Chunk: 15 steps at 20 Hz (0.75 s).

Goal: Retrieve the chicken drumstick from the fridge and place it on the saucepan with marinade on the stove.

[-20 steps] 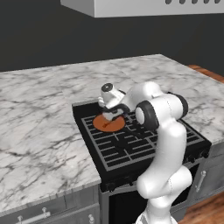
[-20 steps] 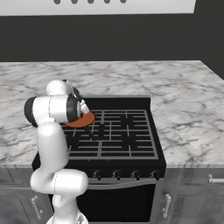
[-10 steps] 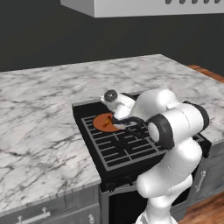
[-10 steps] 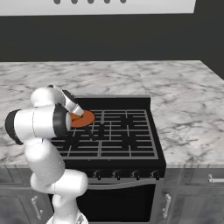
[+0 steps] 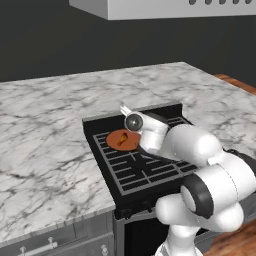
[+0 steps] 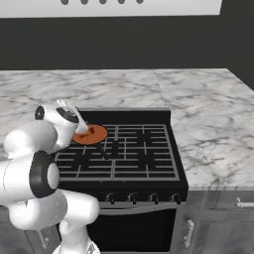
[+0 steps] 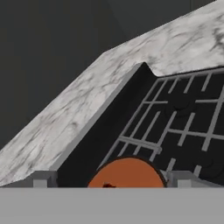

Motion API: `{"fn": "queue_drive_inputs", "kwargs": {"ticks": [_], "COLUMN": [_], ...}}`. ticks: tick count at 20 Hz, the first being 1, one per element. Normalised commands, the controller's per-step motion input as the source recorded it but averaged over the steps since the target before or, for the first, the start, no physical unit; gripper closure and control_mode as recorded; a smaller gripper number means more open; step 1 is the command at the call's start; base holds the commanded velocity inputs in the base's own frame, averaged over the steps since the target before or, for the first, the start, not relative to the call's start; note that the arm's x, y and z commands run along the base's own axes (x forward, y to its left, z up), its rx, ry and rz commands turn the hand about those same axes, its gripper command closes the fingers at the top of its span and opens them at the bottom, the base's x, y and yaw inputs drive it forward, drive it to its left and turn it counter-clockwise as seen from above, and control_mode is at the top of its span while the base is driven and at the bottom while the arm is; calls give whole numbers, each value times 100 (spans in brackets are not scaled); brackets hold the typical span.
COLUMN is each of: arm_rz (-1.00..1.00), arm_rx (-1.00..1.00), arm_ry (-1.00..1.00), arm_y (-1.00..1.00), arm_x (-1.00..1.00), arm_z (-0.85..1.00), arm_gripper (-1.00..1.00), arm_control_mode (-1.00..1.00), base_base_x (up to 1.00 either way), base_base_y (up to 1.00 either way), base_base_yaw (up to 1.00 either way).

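The saucepan with marinade shows as a flat orange-brown disc on the stove's rear left burner. A small golden-brown chicken drumstick lies on the disc, free of the fingers. My gripper hovers just above the pan's near-right edge, open, with nothing between its fingers. In the hand view the pan sits low between the two fingertips. From the right base view the pan lies beside my hand. The fridge is out of view.
Grey grates cover the black stove, with knobs along its front edge. Marble counter runs on both sides and behind. A range hood hangs overhead. My bent arm leans over the stove's front left.
The arm has folded down and back, and the hand has drawn back from above the pan toward its right edge. The drumstick stays on the pan; the jaws stay open.
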Motion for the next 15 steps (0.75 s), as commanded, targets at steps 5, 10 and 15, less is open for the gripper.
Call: {"fn": "queue_drive_inputs", "kwargs": {"ticks": [5, 10, 15], "arm_rz": [-10, -9, -8], "arm_rx": [11, 9, 7], "arm_ry": [-2, 3, 8], "arm_y": [-5, 0, 0], "arm_x": [-47, -58, -59], "arm_z": [97, 70, 50], "arm_gripper": [-100, -100, -100], "arm_control_mode": [-100, -100, -100], "base_base_x": [0, 0, 0], "base_base_y": [0, 0, 0], "base_base_yaw": [0, 0, 0]}}
